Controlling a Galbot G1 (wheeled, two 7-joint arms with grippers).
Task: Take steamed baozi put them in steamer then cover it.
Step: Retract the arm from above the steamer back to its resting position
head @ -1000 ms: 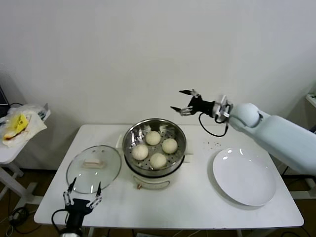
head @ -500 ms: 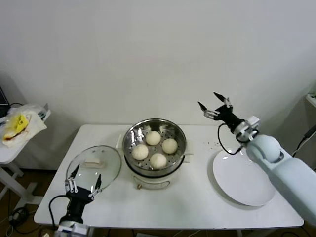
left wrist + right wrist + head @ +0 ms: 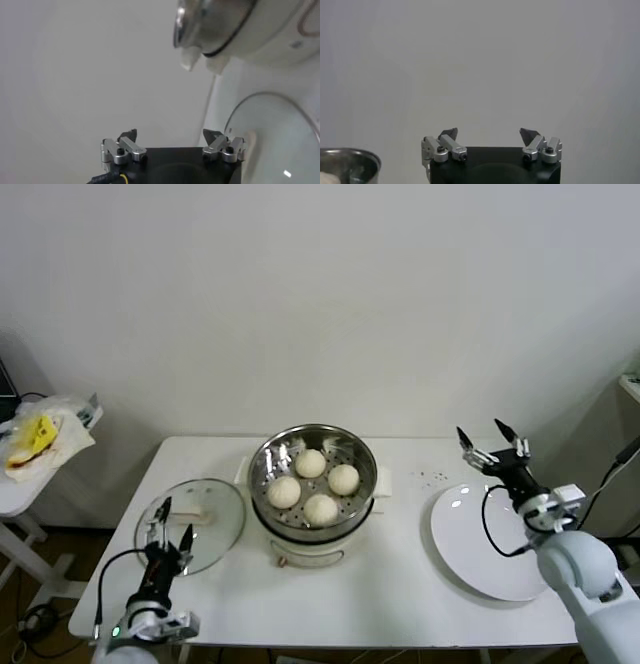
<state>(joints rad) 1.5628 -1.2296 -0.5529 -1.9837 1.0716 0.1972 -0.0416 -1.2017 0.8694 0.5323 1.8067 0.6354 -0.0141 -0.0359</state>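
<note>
Four cream-white baozi point(image 3: 313, 482) lie in the shiny steel steamer point(image 3: 268, 456), which sits in its cream pot base at the table's middle. The round glass lid point(image 3: 210, 539) lies flat on the table to the left of the steamer. My left gripper point(image 3: 169, 521) is open and empty, hovering over the lid's near left part. The lid point(image 3: 280, 125) and the steamer's side point(image 3: 220, 25) show in the left wrist view. My right gripper point(image 3: 493, 441) is open and empty, raised above the white plate point(image 3: 495, 546) at the right.
A small side table point(image 3: 20, 484) with a bag of things stands at the far left. A few dark crumbs point(image 3: 432, 477) lie on the table between steamer and plate. The white wall is close behind.
My right gripper swung away from above the steamer, rightward and down toward the plate. My left gripper rose from the table's front edge up over the glass lid.
</note>
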